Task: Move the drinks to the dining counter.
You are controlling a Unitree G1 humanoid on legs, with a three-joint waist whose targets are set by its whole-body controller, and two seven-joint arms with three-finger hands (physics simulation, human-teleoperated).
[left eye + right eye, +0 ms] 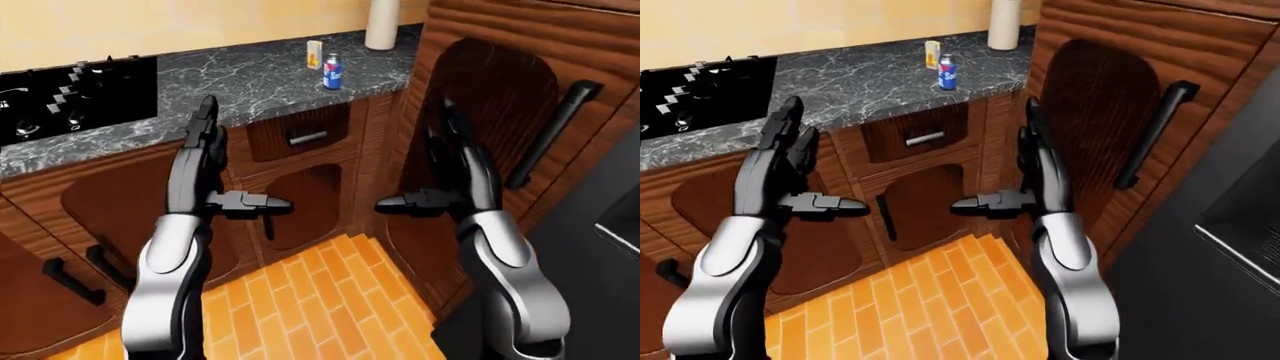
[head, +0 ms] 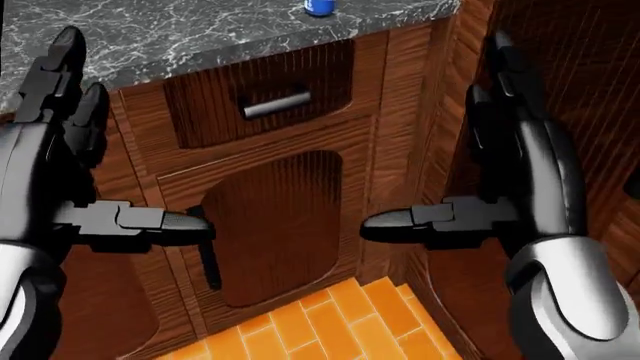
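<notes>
1. Can and carton stand together on the counter, well beyond your reach.
2. Left hand and right hand hang spread-fingered and empty, since you're likely approaching.

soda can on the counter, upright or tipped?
Upright. The blue soda can stands on its base on the marble counter, beside a small yellow carton. Neither hand touches it.

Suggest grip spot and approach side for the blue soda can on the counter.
Grip the blue soda can around its mid-body from the side. It stands upright on the marble counter, and the small carton stands close on its upper left, so its right looks freer, probably for the open right hand.
</notes>
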